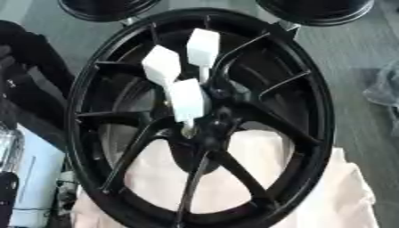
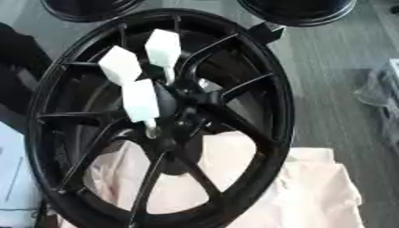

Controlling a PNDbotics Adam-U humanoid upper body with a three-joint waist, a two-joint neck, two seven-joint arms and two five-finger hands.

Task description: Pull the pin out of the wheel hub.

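Left eye view is showing the wheel (image 1: 195,120) lying flat and filling the frame, with three white pins clustering at the hub (image 1: 214,100). Relative to the hub, the top pin (image 1: 202,50) is projecting upward, the left pin (image 1: 161,66) is projecting up and to the left, and the lower pin (image 1: 187,101) is lying just left of centre, its long axis running nearly vertical and its narrow metal tip pointing down at the hub. A pale cloth (image 1: 311,196) is lying beneath the wheel. Neither robot hand is appearing in either view, so the finger state of each cannot be told, nor which arm is nearer. As a judgement, extraction is requiring a pull along the chosen pin's long axis, away from the hub; all three pins are appearing seated, so the task is not yet done.
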